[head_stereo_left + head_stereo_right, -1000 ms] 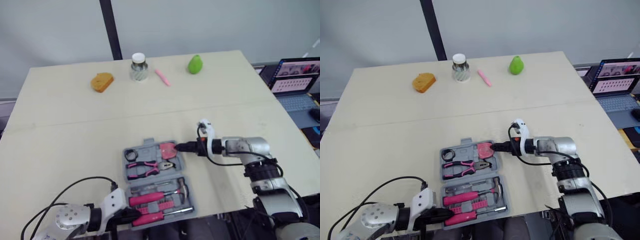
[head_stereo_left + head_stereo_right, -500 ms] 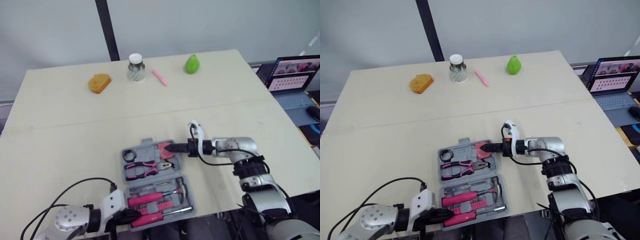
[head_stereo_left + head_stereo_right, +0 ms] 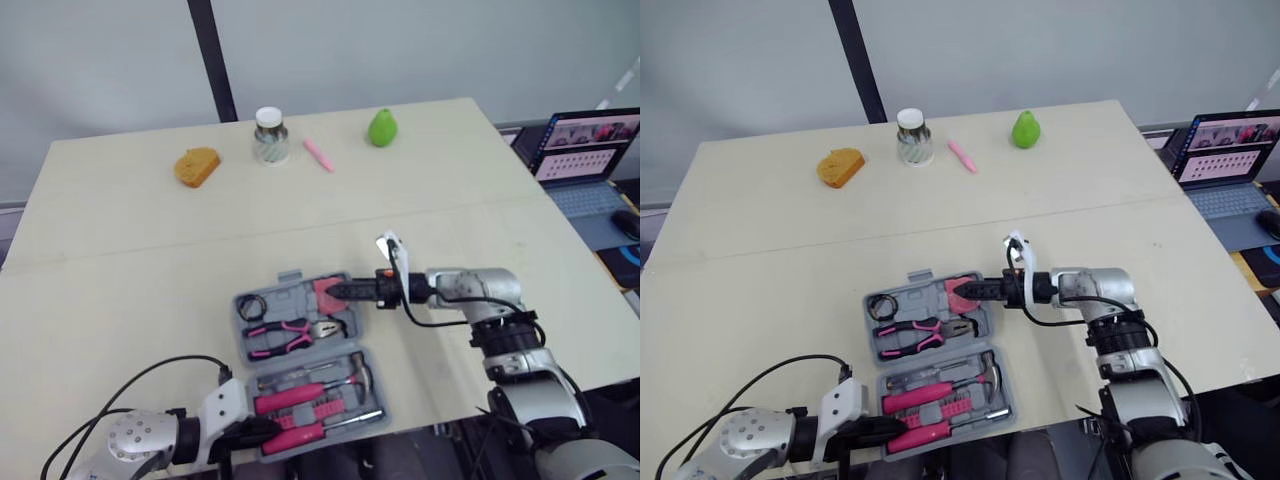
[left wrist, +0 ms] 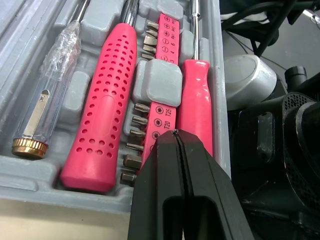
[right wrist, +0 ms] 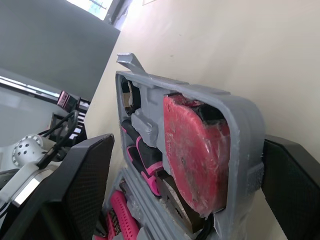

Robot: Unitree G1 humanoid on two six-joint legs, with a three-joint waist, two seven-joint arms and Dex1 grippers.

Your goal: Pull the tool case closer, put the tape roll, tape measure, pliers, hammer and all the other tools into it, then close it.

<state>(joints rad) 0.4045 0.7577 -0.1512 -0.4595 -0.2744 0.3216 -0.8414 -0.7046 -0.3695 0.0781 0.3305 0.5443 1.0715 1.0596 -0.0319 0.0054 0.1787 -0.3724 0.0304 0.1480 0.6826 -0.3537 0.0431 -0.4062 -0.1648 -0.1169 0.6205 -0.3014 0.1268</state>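
The grey tool case (image 3: pixel 928 296) lies open near the table's front edge. Its far half holds the black tape roll (image 3: pixel 880 307), pink pliers (image 3: pixel 910 330) and pink tape measure (image 3: pixel 958 292). The near half holds the hammer (image 3: pixel 940 390), a pink-handled driver (image 4: pixel 102 110), bits (image 4: pixel 150 100) and a clear screwdriver (image 4: pixel 47 90). My right gripper (image 3: pixel 982 288) is open at the far half's right end, one finger (image 5: pixel 290 180) against the end wall beside the tape measure (image 5: pixel 195 150). My left gripper (image 4: pixel 175 137) is shut on nothing, just over the near half's left end.
Along the table's far side sit an orange piece of bread (image 3: pixel 840 167), a jar (image 3: pixel 911 137), a pink pen (image 3: pixel 963 155) and a green pear (image 3: pixel 1025 129). A laptop (image 3: pixel 1230 160) stands off the table to the right. The case lies close to the front edge.
My right gripper has reached further left onto the far half's right end. That half has shifted left and sits skewed against the near half. The left gripper has stayed put.
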